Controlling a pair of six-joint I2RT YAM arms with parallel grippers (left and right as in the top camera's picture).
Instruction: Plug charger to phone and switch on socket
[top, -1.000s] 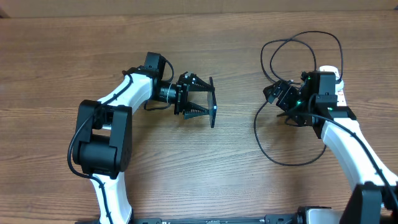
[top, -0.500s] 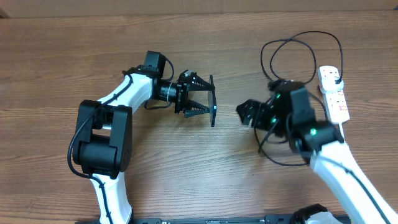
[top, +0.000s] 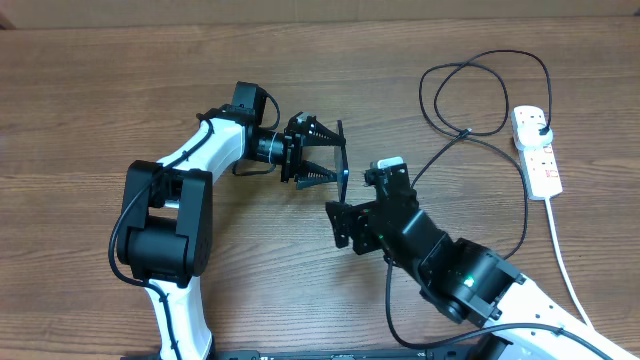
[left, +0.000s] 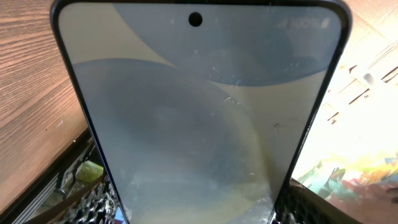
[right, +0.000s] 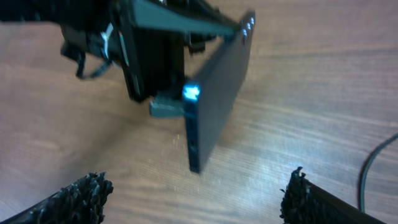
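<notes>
My left gripper (top: 322, 160) is shut on the phone (top: 342, 165) and holds it on edge above the table. In the left wrist view the phone's light blue-grey screen (left: 199, 118) fills the frame between the fingers (left: 205, 214). My right gripper (top: 346, 226) is open and empty, just in front of the phone's lower end. In the right wrist view its fingers (right: 196, 199) are spread wide below the phone's dark edge (right: 217, 93). The black charger cable (top: 470, 130) loops from the socket strip (top: 537, 155) toward and under my right arm. Its connector tip is hidden.
The strip's white cord (top: 562, 250) runs down the right side toward the front edge. A long bend of black cable (top: 395, 300) lies under the right arm. A strand of it shows at the right edge of the right wrist view (right: 373, 162).
My right arm has swung from beside the socket strip leftward to the table's middle, facing the phone. The black cable lies as it did before. The left arm and phone have not moved.
</notes>
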